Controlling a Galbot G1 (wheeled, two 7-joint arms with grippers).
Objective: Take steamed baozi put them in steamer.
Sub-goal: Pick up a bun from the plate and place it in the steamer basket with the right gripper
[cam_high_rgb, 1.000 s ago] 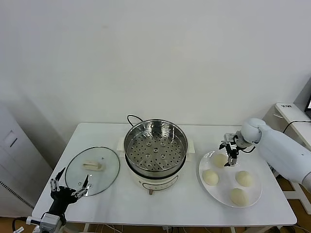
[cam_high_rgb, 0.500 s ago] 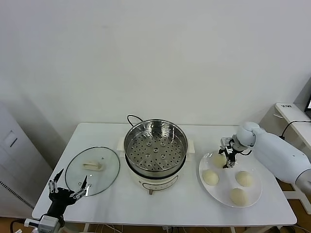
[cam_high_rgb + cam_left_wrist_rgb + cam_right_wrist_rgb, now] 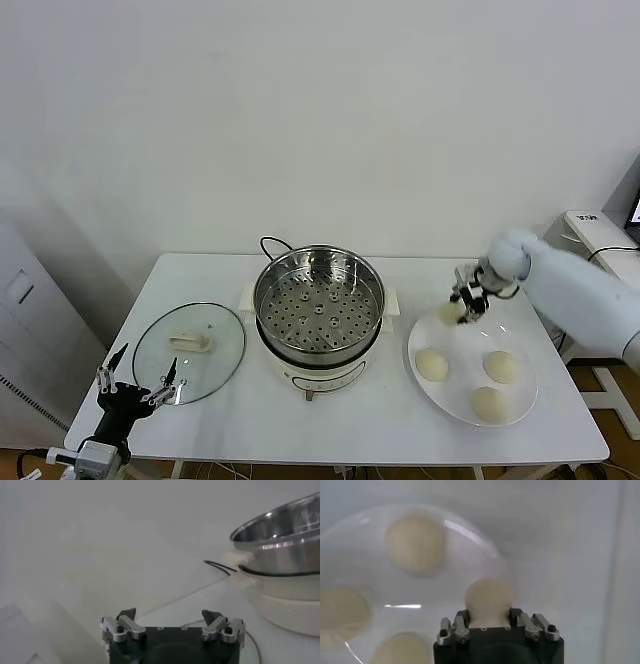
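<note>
My right gripper is shut on a cream-white baozi and holds it above the far left part of the white plate. In the right wrist view the held baozi sits between the fingers, with the plate below. Three more baozi lie on the plate. The steel steamer, empty, stands on its white pot base at the table's middle, left of the gripper. My left gripper is open and idle at the table's front left corner.
The glass lid with a cream handle lies flat left of the steamer. The steamer's rim and black cord show in the left wrist view. A white appliance stands off the table's right.
My right gripper closed on the far left baozi and lifted it off the plate, shifting slightly left. The left arm barely moved.
</note>
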